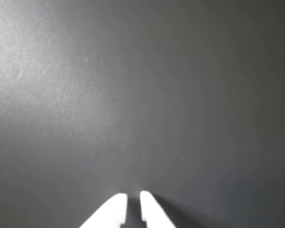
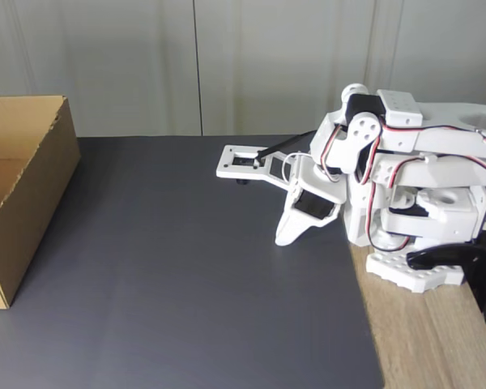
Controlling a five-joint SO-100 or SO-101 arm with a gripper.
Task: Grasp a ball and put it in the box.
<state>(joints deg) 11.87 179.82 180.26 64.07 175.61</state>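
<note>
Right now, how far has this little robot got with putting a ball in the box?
Nothing looks done or in hand: the white two-fingered claw is folded down by the arm's base, fingertips nearly together and holding nothing, over the dark grey mat. Whether a ball already lies in the large brown cardboard box cannot be told; its floor is hidden. Otherwise, the whole job remains.

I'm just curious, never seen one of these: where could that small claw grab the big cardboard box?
Probably the top edge of the box wall facing the arm, from above. The box is open-topped and looks far wider than the gripper, so only a thin wall would fit between its fingers.
</note>
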